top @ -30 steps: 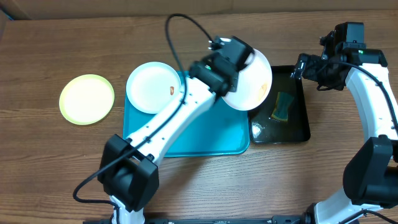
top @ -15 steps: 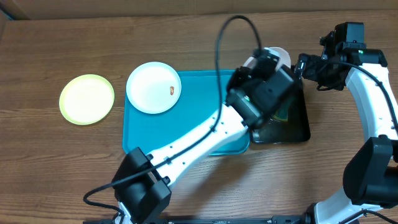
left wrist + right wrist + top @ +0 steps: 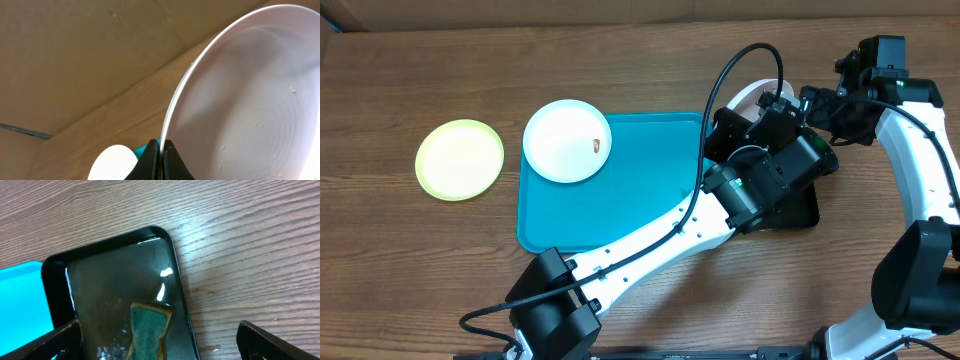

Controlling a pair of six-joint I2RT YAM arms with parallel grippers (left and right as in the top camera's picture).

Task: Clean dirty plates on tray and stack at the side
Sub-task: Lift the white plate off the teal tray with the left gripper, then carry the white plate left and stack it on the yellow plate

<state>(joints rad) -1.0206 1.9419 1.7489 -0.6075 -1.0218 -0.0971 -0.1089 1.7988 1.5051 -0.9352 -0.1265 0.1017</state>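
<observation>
The left arm [image 3: 650, 235] reaches across the bench [image 3: 420, 70] from the near side toward the far right. The left fingers [image 3: 150, 162] are pressed together on the rim of a plain white plate [image 3: 250, 100], pinching it at its edge. This held plate is up off the bench and tilted steeply, and a few small specks dot its face. From overhead only a sliver of it [image 3: 748, 95] shows past the wrist, above the far end of the black tray [image 3: 808, 212]. A second white plate [image 3: 567, 140] lies flat on the far-left corner of the turquoise tray [image 3: 640, 200], overhanging its far rim, with a reddish-brown smear [image 3: 596, 145] near its right edge. The lime-green plate [image 3: 460, 160] lies flat on the bare bench to the left of the turquoise tray, apart from it. The black tray sits just to the right of the turquoise one; it holds a shallow wet film and a green sponge [image 3: 150, 325] lying in it. The right arm [image 3: 920, 150] stands at the far right. The right fingers [image 3: 55, 342] are spread wide above the black tray's far end, holding nothing.
</observation>
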